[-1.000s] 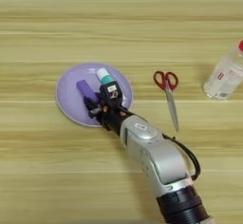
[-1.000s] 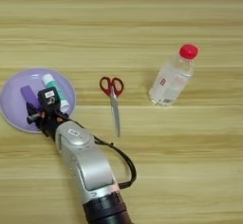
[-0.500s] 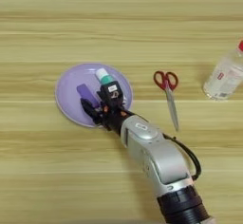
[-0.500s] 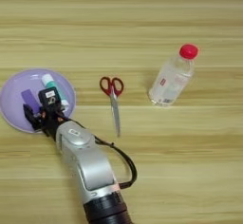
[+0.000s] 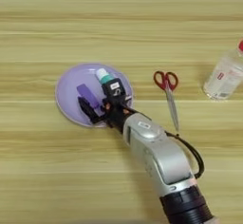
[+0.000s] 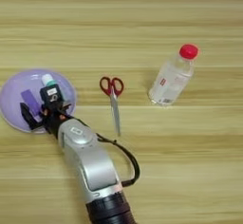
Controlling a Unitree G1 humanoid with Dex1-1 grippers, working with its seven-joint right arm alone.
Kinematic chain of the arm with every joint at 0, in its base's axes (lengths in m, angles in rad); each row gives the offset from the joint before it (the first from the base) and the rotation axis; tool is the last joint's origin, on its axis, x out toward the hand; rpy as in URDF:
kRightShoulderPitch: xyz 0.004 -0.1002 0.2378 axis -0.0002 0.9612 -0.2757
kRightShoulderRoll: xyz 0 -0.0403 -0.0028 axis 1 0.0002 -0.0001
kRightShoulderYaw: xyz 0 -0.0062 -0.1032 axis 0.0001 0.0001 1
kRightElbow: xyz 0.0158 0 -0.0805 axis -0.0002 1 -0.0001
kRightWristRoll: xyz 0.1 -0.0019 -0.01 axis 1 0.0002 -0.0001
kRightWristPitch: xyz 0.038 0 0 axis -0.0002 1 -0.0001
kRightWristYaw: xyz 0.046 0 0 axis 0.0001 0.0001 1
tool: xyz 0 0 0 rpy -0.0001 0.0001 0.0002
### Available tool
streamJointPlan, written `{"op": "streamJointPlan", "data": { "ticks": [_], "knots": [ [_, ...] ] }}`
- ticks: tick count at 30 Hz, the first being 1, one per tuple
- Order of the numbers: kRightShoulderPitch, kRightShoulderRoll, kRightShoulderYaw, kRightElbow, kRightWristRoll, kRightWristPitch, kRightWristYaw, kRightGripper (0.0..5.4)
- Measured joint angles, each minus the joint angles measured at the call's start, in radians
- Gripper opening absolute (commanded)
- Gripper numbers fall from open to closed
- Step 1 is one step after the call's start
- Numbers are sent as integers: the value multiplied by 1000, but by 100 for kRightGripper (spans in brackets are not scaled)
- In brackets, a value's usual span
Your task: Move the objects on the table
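Note:
A round lilac plate (image 5: 66, 88) lies left of the table's middle. On it rest a small purple block (image 5: 87, 94) and a white-and-green glue stick (image 5: 104, 75). My right gripper (image 5: 98, 101) is open low over the near side of the plate. Its two black fingers stand on either side of the purple block, and the glue stick lies partly under the right finger (image 5: 114, 91). Red-handled scissors (image 5: 167, 93) lie closed on the wood right of the plate. A clear bottle with a red cap (image 6: 172, 77) lies further right.
My silver forearm (image 5: 156, 156) runs from the bottom edge up to the plate, crossing the near table with a black cable looped beside it. Bare wood (image 5: 118, 19) stretches along the far side and at the near left.
The purple block now lies a little nearer the plate's near side and flatter than a second ago. The gripper has stayed over the plate, and the scissors and bottle have not moved.

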Motion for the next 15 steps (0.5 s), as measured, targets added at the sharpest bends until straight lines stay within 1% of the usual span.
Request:
{"op": "streamJointPlan", "data": {
  "ticks": [3, 4, 5, 11, 15],
  "knots": [
    [0, -9, -1, -32, -1, -1, -4, 524],
    [0, -13, -2, -45, -1, -1, -6, 524],
    [1, -15, -4, -53, -2, -3, -7, 537],
    [1, -33, -11, -103, -11, -12, -9, 537],
    [1, -53, -31, -152, -19, -14, -10, 537]
  ]
}}
